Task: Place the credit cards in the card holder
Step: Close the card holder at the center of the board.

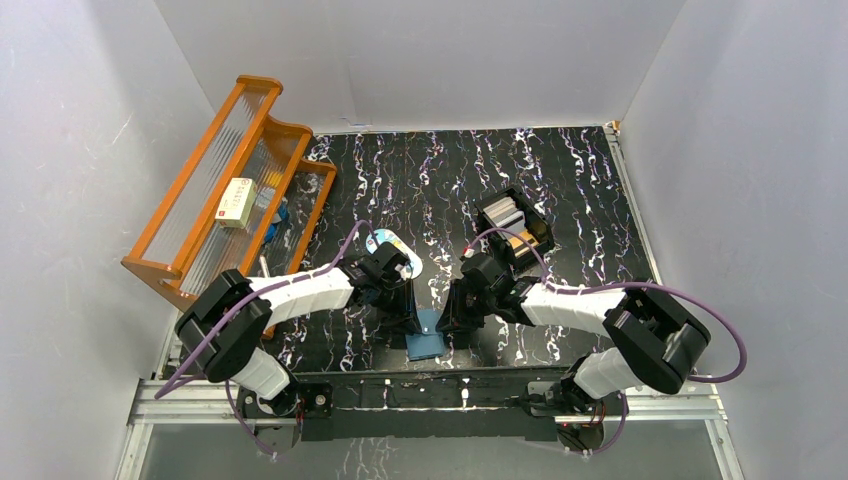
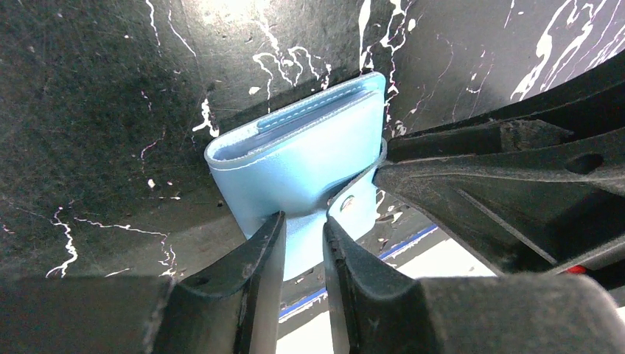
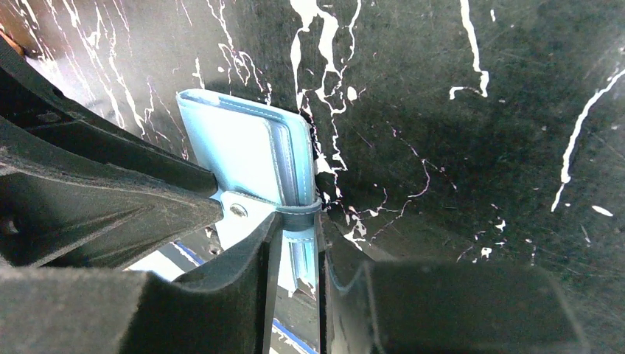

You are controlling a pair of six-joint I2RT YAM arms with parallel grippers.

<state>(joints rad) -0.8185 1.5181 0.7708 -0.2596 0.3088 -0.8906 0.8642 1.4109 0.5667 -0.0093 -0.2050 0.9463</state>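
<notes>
Lying flat near the table's [image 1: 560,170] near rim, at 6 o'clock in the top view, the holder [image 1: 425,340] was folded shut between both arms. The left claw [image 2: 304,236] was narrow, with the pale blue flap filling its gap; whether it bit down I could not tell. The right claw [image 3: 298,243] was pinched on the pocket side, seen edge-on, just below the snap strap [image 3: 239,210]. The cards [image 1: 507,218] stood upright in a black box [image 1: 548,238] at about 1 o'clock from the holder, well apart from it. The holder looked light, thin and soft, likely to flop or, once opened, fold shut unless both flaps were held, and its smooth skin could slide between hard fingers. Its free outer edges seemed the best places to take it, leaving the pocket mouths uncovered. The cards looked stiff, slick and very light. They should not bend, but a stack could shear, so one card pinched by its upstanding top edge seemed safest.
</notes>
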